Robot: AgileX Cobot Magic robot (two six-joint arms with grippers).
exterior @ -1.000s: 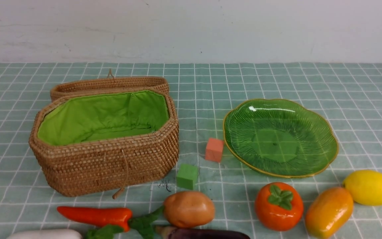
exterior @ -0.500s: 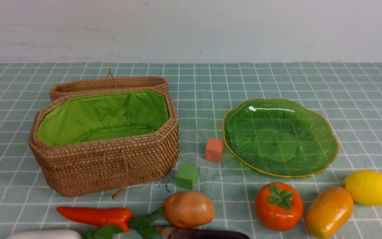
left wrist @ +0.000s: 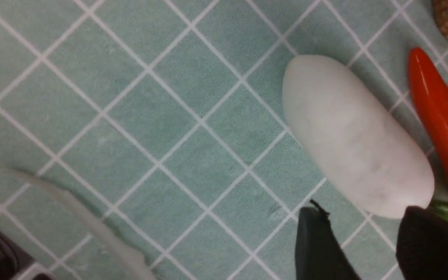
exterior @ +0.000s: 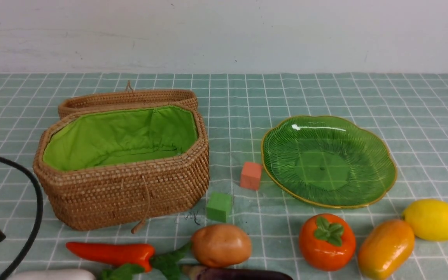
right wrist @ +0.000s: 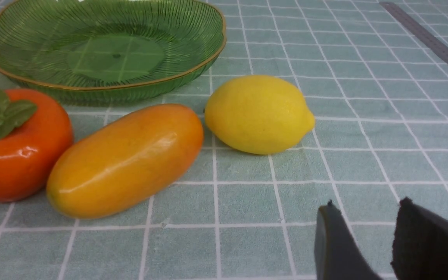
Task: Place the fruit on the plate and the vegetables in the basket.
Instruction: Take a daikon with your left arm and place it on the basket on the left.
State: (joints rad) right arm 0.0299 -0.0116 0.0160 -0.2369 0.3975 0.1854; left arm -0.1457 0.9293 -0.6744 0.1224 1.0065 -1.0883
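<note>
Checked green table (exterior: 325, 93) is carrying all the toys, none of them sorted yet.
Front view: carrot (exterior: 111, 252), potato (exterior: 221, 245), eggplant (exterior: 239, 274) and radish (exterior: 53, 275) are lying before the open basket (exterior: 130, 194); persimmon (exterior: 327, 243), mango (exterior: 385, 249) and lemon (exterior: 433, 219) are sitting before the plate (exterior: 325, 163). Left wrist view: left jaws are hanging spread, holding nothing, just beside the radish's end. Right wrist view: right jaws are hovering spread, gripping nothing, near the lemon.

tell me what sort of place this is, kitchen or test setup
Probably a staged tabletop test setup, not a kitchen: glossy toy food like the lemon and carrot lined up on a checked tablecloth before a bare white wall.
</note>
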